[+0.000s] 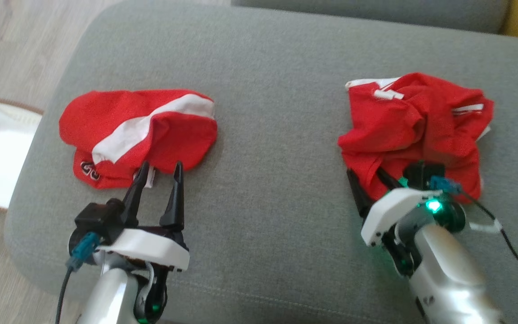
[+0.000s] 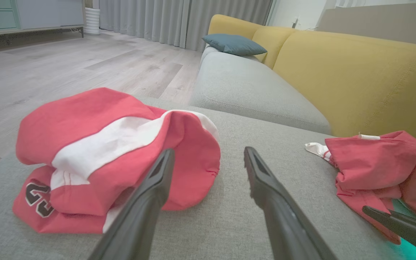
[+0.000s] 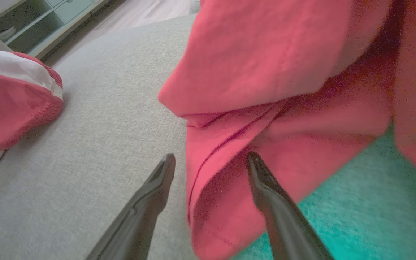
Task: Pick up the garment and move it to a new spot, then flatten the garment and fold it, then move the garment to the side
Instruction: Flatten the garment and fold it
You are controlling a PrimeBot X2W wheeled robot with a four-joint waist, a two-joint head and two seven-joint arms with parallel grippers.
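The crumpled garment [image 1: 414, 130] lies at three o'clock on the grey sofa [image 1: 277, 135]. My right jaws stand spread, with a fold of its near edge between them. At nine o'clock lies a folded garment [image 1: 137, 135], and my left jaws are spread at its near edge.

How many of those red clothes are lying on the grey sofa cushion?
2. One bunched red-and-white garment lies left, just beyond the left gripper; one crumpled red garment lies right, at the right gripper.
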